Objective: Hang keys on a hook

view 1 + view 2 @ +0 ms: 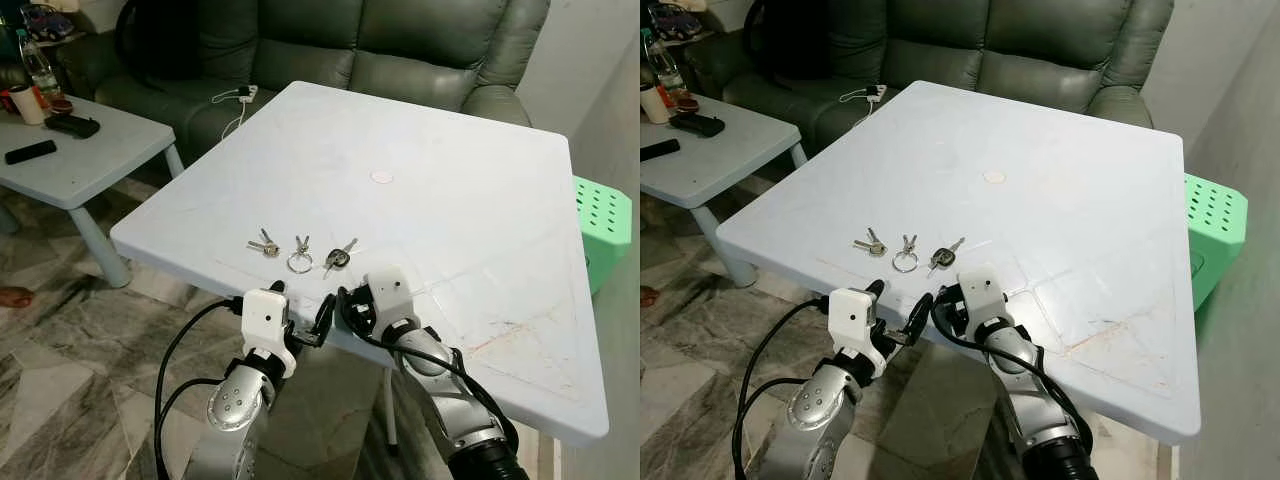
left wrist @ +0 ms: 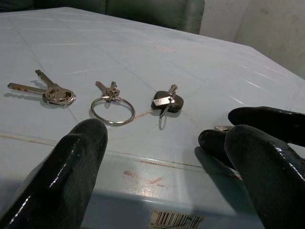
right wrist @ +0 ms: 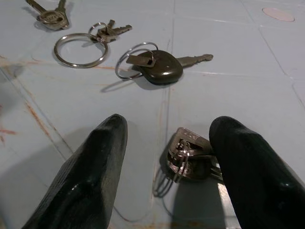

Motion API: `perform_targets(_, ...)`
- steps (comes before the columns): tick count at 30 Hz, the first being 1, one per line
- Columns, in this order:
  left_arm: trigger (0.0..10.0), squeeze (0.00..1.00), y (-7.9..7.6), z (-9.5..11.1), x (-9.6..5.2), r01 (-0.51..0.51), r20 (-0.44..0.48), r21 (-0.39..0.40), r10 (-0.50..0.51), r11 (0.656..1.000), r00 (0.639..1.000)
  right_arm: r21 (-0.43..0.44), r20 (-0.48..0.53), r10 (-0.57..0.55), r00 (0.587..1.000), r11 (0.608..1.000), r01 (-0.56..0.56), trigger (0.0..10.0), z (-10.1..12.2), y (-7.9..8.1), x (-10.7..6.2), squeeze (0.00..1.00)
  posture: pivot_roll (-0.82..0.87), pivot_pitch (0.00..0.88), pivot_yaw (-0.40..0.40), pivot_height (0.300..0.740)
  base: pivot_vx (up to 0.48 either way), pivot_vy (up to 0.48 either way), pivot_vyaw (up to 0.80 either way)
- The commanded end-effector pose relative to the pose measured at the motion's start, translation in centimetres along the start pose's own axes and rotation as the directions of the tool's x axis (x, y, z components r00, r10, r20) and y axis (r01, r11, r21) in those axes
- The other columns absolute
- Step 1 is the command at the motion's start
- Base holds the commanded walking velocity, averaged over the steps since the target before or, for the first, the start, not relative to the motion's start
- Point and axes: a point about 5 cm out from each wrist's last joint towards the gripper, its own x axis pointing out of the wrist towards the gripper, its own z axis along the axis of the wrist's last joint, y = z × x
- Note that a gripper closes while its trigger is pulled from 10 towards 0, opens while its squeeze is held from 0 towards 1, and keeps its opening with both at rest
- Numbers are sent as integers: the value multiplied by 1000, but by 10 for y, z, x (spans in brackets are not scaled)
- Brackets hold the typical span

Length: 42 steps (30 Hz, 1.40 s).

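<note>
i was at the pick-up step: my right gripper (image 3: 167, 157) sat at the near edge of the pale plastic table (image 1: 450, 200), fingers apart around a small metal key bunch (image 3: 188, 155), so next i needed to close on it; the left gripper (image 2: 157, 157) hung open beside it. three more key sets (image 1: 300, 250) lay just beyond, one black-headed, and i could make out no hook, i think

Pale blue table (image 1: 450, 200); silver keys (image 1: 264, 245); black-headed key (image 1: 337, 259); grey-green sofa (image 1: 400, 50); green stool (image 1: 603, 215).

Dim uneven indoor light, soft shadows, sharp focus throughout
</note>
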Motion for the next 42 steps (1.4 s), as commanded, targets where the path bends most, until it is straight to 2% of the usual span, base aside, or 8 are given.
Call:
perform_targets(1,10000,0,-2,2,-1,-3,3,3,3,1000,1000,-2,-6,-19,1000,1000,19,6353,-2,-7,-1,0,-16,40,-81,740,0,0,0)
perform_targets(4,10000,0,-2,2,-1,-3,2,4,3,1000,1000,-9,3,-36,999,999,36,0,-4,-13,-3,0,-17,42,-81,740,0,0,0)
perform_targets(16,10000,0,-3,1,-1,-3,-2,10,3,1000,1000,-43,-12,-66,998,997,66,0,-13,-32,-11,0,-20,38,-80,740,0,0,0)
perform_targets(31,10000,0,-4,0,0,5,-5,15,-5,1000,1000,38,11,11,1000,999,-12,10000,-22,-43,-21,0,-25,23,-72,740,0,0,0)
perform_targets(33,10000,0,-4,1,0,7,-4,16,-7,1000,1000,28,4,-17,1000,999,16,10000,-23,-47,-20,1000,-25,18,-71,740,0,0,0)
perform_targets(37,10000,0,-3,0,1,8,-5,16,-8,1000,1000,40,5,6,1000,999,-7,10000,-21,-47,-21,1000,-25,14,-69,740,0,0,0)
perform_targets(39,10000,0,-3,0,1,9,-5,17,-9,1000,1000,33,6,14,1000,999,-14,10000,-22,-47,-21,0,-27,11,-67,740,0,0,0)
perform_targets(42,10000,0,-3,0,1,9,-7,19,-9,1000,1000,0,17,8,1000,1000,-8,10000,-21,-48,-22,0,-27,12,-68,740,0,0,0)
